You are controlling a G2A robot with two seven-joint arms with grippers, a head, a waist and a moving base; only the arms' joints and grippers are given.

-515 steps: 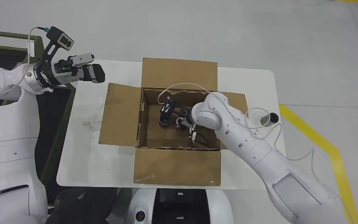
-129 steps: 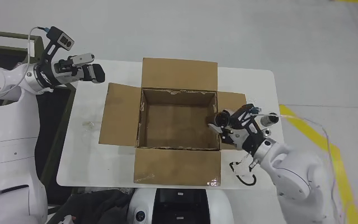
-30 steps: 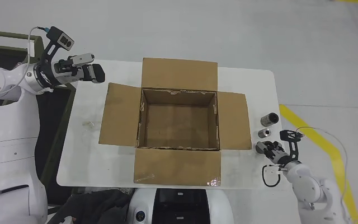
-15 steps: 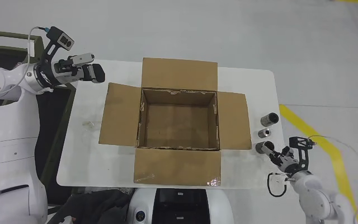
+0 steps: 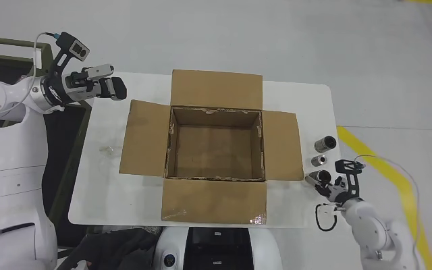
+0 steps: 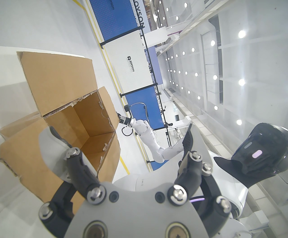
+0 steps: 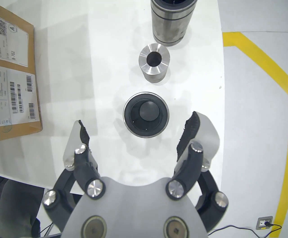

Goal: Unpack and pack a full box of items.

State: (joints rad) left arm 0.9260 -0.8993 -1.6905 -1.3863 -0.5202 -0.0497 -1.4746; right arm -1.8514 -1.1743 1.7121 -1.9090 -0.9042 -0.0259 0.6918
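Observation:
The open cardboard box (image 5: pixel 214 145) sits mid-table with nothing visible inside. To its right stand three metal cylinders in a row: a tall one (image 5: pixel 325 143) (image 7: pixel 172 21), a small bored one (image 5: pixel 318 160) (image 7: pixel 154 62), and a black-lined one (image 5: pixel 314 177) (image 7: pixel 145 117). My right gripper (image 5: pixel 331 187) (image 7: pixel 137 122) is open just behind the black-lined cylinder, its fingertips (image 7: pixel 195 119) on either side of it and not touching. My left gripper (image 5: pixel 119 88) (image 6: pixel 120 137) is open and empty, held above the table's far left corner, with the box (image 6: pixel 67 90) ahead of it.
The white table (image 5: pixel 101 189) has a small clear scrap (image 5: pixel 106 150) left of the box. A dark green crate (image 5: pixel 71 145) stands off the table's left edge. Yellow floor tape (image 5: pixel 378 169) runs past the table's right edge. The box's four flaps lie spread outward.
Seventeen seconds ago my right arm was inside the box among parts; it now holds none. Within the last second the right gripper let go of the black-lined cylinder, drew back, then edged closer. The left arm is unchanged.

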